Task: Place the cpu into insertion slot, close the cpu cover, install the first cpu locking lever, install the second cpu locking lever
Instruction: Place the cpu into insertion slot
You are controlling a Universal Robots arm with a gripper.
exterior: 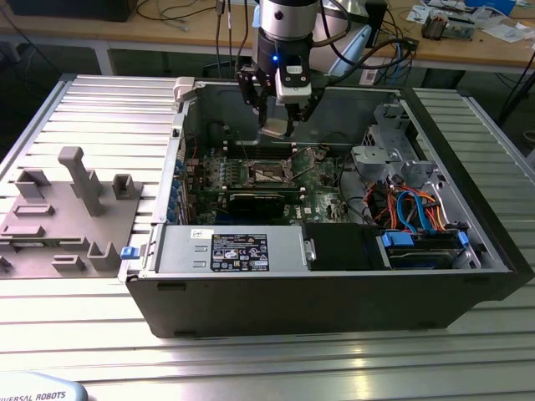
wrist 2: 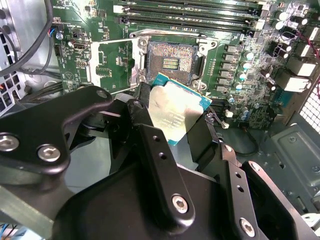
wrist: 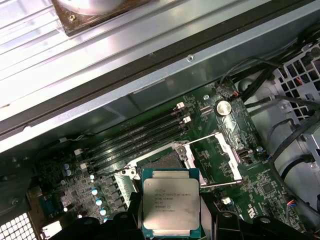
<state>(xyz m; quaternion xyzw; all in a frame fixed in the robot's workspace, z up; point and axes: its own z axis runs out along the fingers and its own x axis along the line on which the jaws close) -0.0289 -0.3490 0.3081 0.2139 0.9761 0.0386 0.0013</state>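
My gripper (exterior: 276, 125) hangs over the open computer case, shut on the cpu (exterior: 274, 128) by two opposite edges. Both wrist views show the cpu (wrist 2: 175, 107) (wrist: 171, 205) as a silver-topped square with a green rim between my black fingers (wrist 2: 145, 107). It hovers just off the insertion slot (wrist 2: 170, 62) (wrist: 160, 161), whose dark contact field lies bare on the green motherboard (exterior: 322, 188). The cpu cover (wrist 2: 134, 65) (wrist: 234, 156) is swung open and lies flat beside the slot. A thin locking lever (wrist: 222, 185) stands free next to it.
Long black memory slots (wrist 2: 190, 12) run beside the slot. A power supply (exterior: 238, 251) fills the case's near side. A drive cage with blue and orange cables (exterior: 418, 217) is at the exterior view's right. A grey fixture (exterior: 75, 200) sits outside the case on the left.
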